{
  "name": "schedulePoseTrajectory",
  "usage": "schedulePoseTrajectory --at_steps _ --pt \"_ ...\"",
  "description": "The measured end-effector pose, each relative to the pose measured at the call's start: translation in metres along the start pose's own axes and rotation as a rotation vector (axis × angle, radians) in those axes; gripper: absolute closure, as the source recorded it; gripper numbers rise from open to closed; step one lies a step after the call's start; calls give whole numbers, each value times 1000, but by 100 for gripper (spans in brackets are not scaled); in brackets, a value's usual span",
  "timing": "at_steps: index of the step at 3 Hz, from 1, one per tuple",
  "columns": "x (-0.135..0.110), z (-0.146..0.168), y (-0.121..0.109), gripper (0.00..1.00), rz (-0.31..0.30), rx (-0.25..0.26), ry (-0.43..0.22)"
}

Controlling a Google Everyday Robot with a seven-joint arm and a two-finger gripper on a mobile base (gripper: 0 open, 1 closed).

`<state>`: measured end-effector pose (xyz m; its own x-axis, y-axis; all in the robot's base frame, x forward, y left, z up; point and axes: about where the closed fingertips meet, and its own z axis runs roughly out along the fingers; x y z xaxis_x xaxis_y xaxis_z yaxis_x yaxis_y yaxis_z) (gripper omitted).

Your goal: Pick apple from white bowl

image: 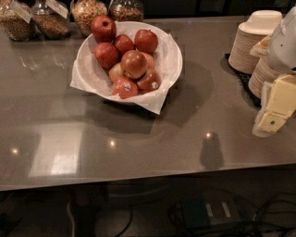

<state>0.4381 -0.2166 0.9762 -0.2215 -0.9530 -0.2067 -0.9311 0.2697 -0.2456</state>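
The white bowl (167, 54) sits on the grey counter at the back left of centre, lined with white paper whose corners hang over the rim. Several red apples (134, 63) are piled in it, some with stickers. My gripper (273, 115) is at the right edge of the view, cream-coloured, well to the right of the bowl and apart from it, holding nothing I can see.
Glass jars of grain (88, 14) line the counter's back edge behind the bowl. Stacks of cream disposable bowls (252, 39) stand on a black mat at the back right, just behind my gripper. The counter's front edge (148, 178) runs across; cables lie on the floor below.
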Motion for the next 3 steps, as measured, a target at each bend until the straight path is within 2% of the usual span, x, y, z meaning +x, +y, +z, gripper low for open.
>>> schedulePoseTrajectory --at_steps 1,2,3 --pt "0 0 0 0 0 0 0" --pt "-15 9 -9 0 6 19 -64" --pt "-40 26 -24 0 24 30 -158"
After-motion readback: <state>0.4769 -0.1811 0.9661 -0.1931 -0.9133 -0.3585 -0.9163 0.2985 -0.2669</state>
